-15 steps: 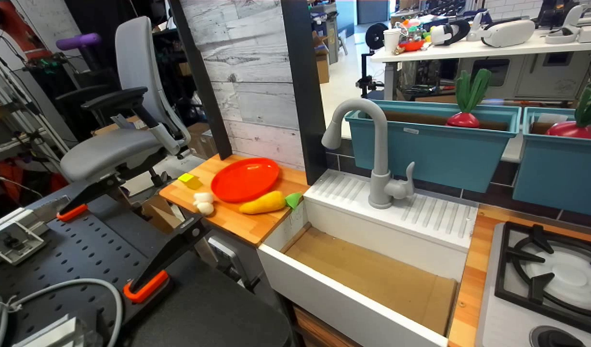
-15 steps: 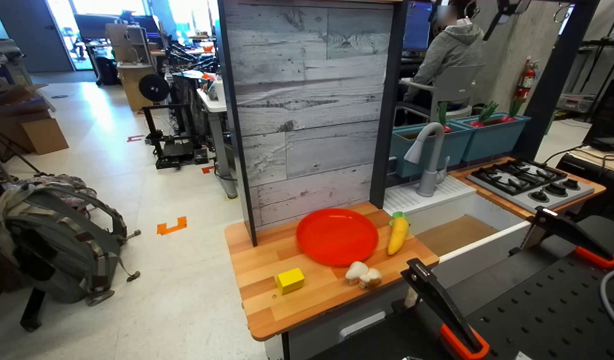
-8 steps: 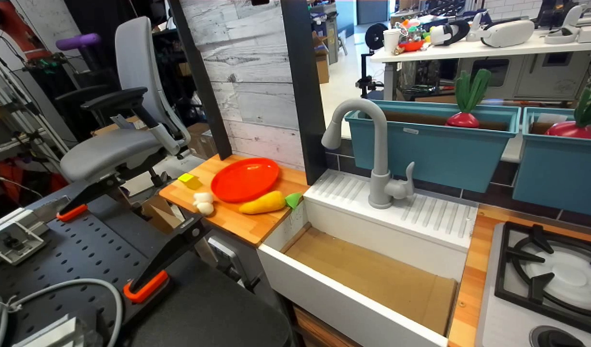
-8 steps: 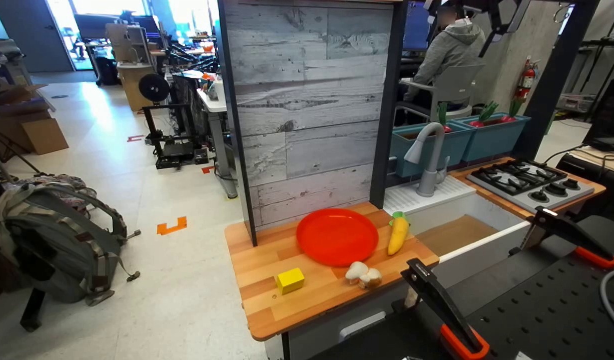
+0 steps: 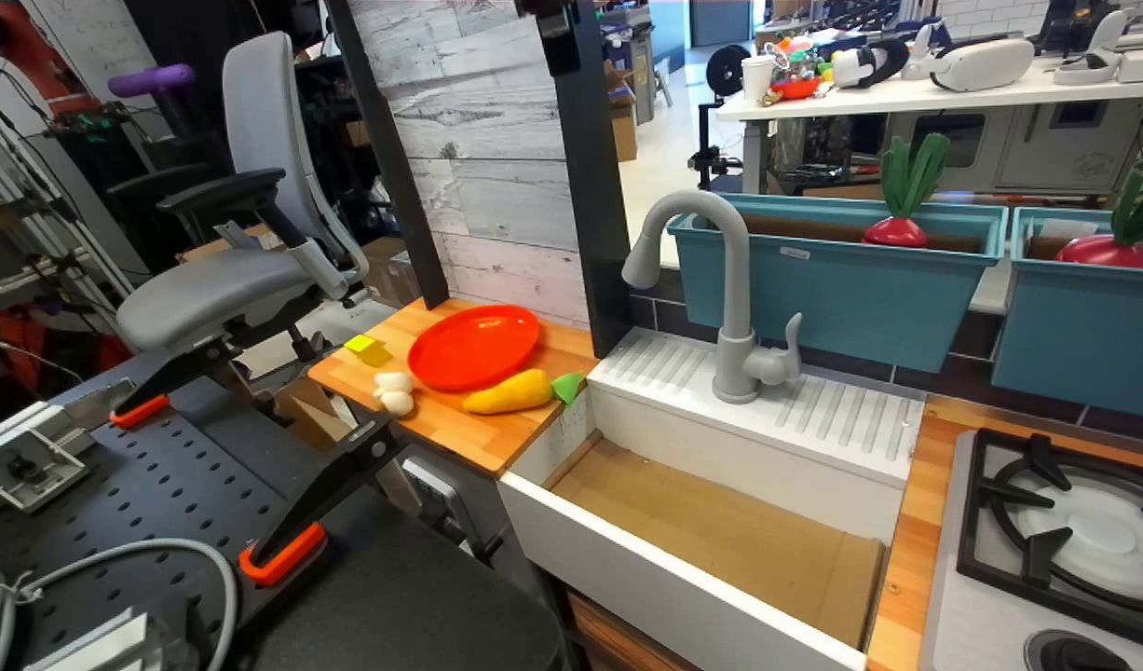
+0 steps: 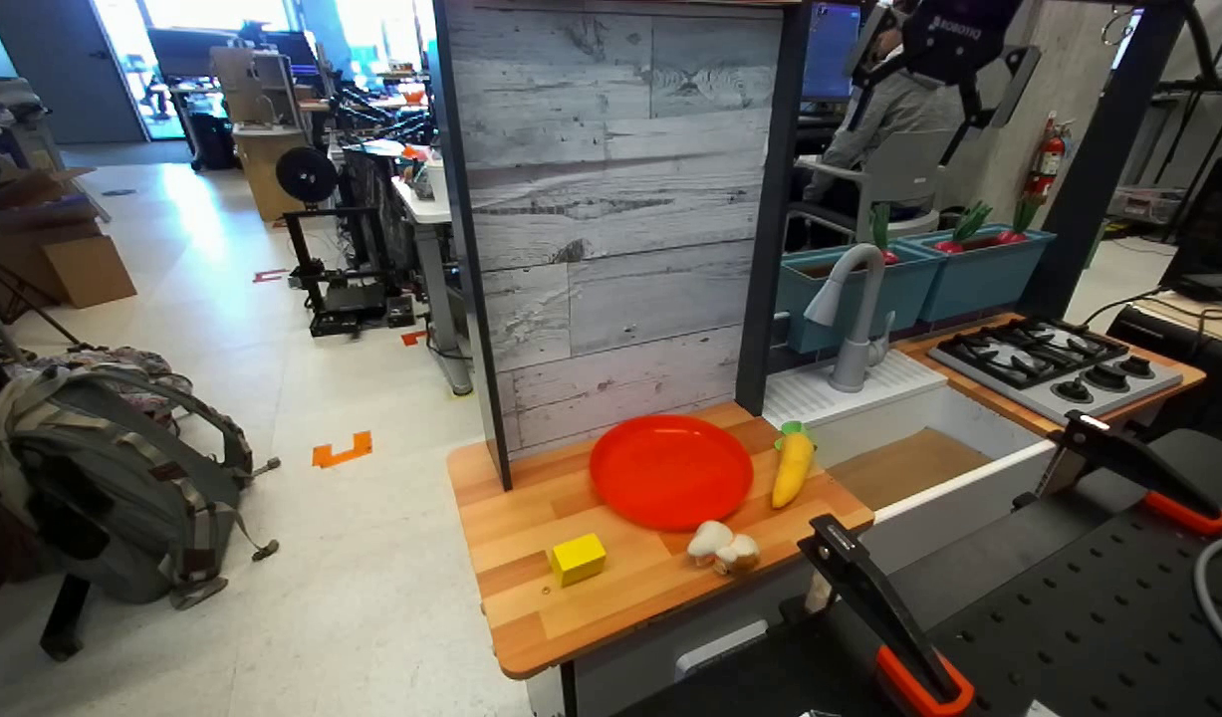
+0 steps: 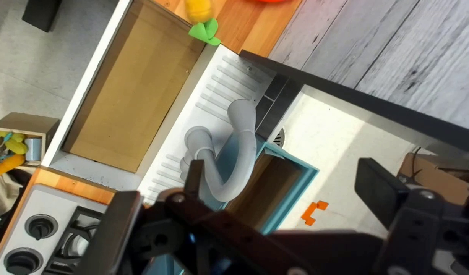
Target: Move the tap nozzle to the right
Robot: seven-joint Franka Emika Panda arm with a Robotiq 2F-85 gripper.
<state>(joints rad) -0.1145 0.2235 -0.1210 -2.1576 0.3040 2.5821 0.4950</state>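
A backpack (image 6: 113, 478) shows only in an exterior view. A teal planter (image 5: 850, 298) stands just behind the tap nozzle (image 5: 739, 280), which rises at the back of the sink (image 5: 627, 578). The hand (image 6: 899, 144), lettered ROBOTIQ, hangs higher, fingers spread. The red plate (image 6: 670, 470), whole in both exterior views, is cropped in the wrist view.

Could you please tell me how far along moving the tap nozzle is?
Nothing looks done yet: the tap nozzle reaches left in both exterior views. In hand: nothing; the gripper hangs open above, clear of it. Remaining: probably making contact, then swinging it right.
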